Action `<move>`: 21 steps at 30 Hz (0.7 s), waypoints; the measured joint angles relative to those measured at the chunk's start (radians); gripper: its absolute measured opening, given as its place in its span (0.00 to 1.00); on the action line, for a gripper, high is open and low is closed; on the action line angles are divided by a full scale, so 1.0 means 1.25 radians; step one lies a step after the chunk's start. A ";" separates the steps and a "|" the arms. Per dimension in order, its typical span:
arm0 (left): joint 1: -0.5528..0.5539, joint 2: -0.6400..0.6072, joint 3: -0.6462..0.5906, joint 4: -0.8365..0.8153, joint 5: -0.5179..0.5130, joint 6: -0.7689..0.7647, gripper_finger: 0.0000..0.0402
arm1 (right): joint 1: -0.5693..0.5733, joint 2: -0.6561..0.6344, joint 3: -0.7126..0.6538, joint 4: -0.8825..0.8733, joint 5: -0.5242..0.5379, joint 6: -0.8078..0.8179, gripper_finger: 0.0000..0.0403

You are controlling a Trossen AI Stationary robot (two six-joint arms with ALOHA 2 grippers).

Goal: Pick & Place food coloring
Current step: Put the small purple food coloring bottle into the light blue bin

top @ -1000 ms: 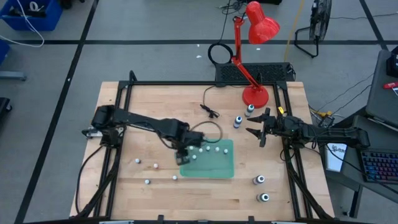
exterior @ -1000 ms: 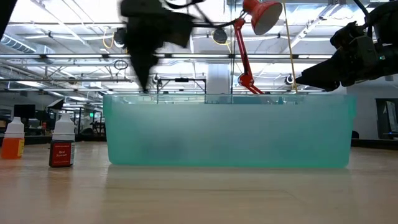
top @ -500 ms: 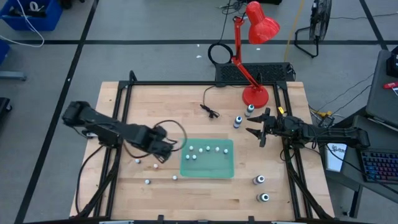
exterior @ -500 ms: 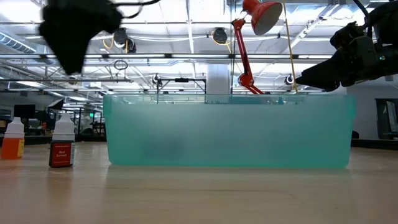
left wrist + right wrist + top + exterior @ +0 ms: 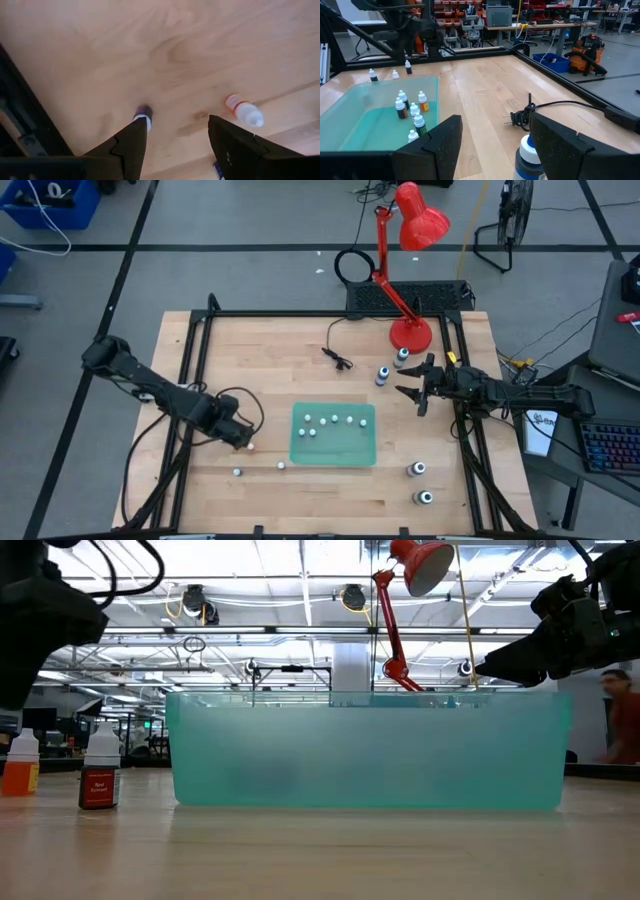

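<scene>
Green translucent tray (image 5: 334, 452) is sitting mid-worktop (image 5: 270, 345), holding seven small food coloring bottles (image 5: 330, 422) upright. The left gripper (image 5: 238, 438), fingers spread and empty, is hovering low over the loose bottles left of the tray; its wrist view is showing a white-tipped dark bottle (image 5: 142, 114) and a red-banded standing bottle (image 5: 243, 109) just beyond the fingers. I judge a fresh pick is underway: next calls for centring on one bottle and descending. Open room is lying around there, except for the dark frame rail (image 5: 187, 380) close on the left. The right gripper (image 5: 412, 386), fingers spread, is waiting near two larger bottles (image 5: 383, 375).
</scene>
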 joint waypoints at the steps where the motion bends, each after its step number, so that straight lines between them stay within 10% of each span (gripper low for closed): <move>1: -0.006 0.000 -0.003 0.001 0.004 -0.013 0.53 | 0.000 0.000 0.000 0.000 0.000 0.000 0.55; 21: -0.116 0.012 -0.033 -0.012 0.016 -0.218 0.53 | 0.000 0.000 0.000 0.000 0.000 0.000 0.55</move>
